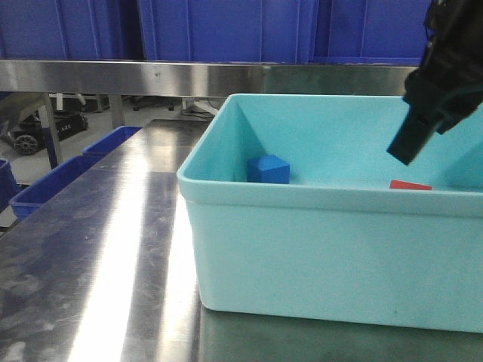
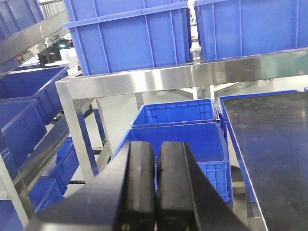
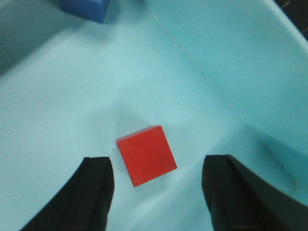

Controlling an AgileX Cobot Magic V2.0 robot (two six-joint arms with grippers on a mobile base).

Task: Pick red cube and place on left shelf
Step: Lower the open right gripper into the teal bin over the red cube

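The red cube (image 3: 146, 155) lies flat on the floor of a teal bin (image 1: 317, 249), turned a little askew. In the front view only its top (image 1: 410, 185) shows over the bin's near wall. My right gripper (image 3: 159, 162) hangs open just above it, one finger on either side, touching nothing. From the front it (image 1: 409, 145) hovers over the bin's right part. My left gripper (image 2: 156, 163) is shut and empty, facing the left shelf (image 2: 144, 79), a steel rack with upright posts.
A blue cube (image 1: 268, 170) sits in the bin's far left part (image 3: 84, 9). The bin stands on a steel table (image 1: 98, 249). Blue crates (image 2: 130, 38) fill the rack's tiers, and more (image 2: 192, 144) stand below. A dark tabletop (image 2: 269, 149) lies right of the left gripper.
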